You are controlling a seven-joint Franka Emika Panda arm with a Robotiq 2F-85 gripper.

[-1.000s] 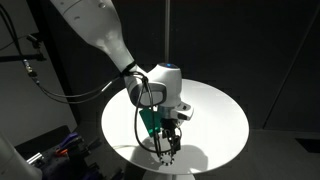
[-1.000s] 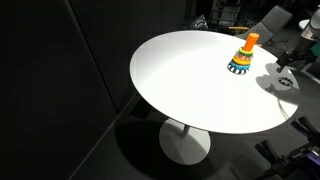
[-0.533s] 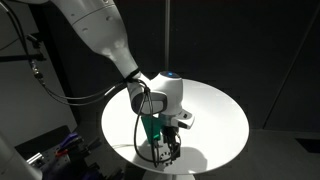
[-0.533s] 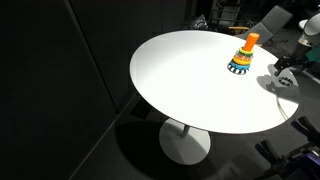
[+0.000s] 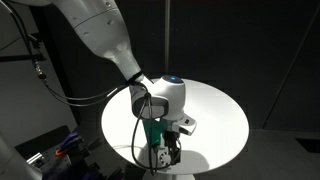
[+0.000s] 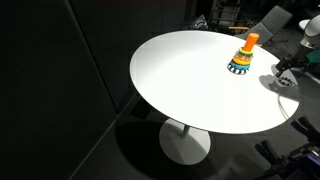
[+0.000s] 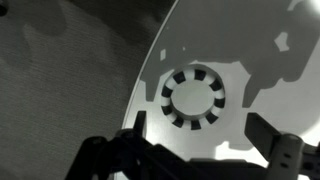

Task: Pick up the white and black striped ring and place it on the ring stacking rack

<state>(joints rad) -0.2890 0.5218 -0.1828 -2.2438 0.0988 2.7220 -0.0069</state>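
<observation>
A: What is the robot's hand (image 7: 197, 135) doing?
B: Its fingers (image 7: 283, 152) are spread wide apart and hold nothing. It hangs right over the small flat ring of black and white stripes (image 7: 194, 97).
A: Where does the ring lie?
B: Flat on the round white table (image 6: 190, 80), close to the edge.
A: What could go wrong?
B: The ring is thin. I think the fingers could slip and push it off the edge.
A: And farther away?
B: The little cone-shaped stacking toy with the orange peg (image 6: 242, 57) stands near. A bump could tip it.
</observation>
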